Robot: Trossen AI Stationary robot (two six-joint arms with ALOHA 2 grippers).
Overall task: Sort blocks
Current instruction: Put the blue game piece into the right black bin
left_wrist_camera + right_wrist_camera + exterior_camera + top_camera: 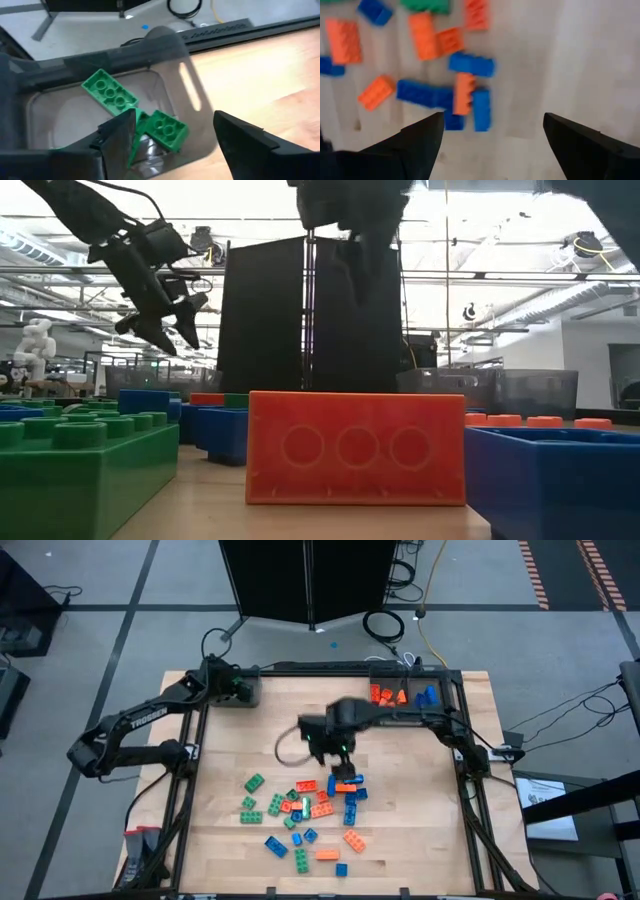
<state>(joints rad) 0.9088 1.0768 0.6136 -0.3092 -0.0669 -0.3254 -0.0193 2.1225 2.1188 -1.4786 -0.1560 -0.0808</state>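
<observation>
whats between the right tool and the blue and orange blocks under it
Nothing: the right wrist view shows the open right tool above the blue and orange blocks with more bricks and bare wooden table around them.

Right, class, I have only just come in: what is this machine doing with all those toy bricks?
A two-armed robot is sorting bricks by colour. The left gripper hangs with fingers apart over a grey bin at the table's far left corner, where green bricks lie. The right gripper, fingers wide open and empty, hovers above the mixed pile in the middle of the table. Orange and blue bricks already sit in bins at the far right.
</observation>
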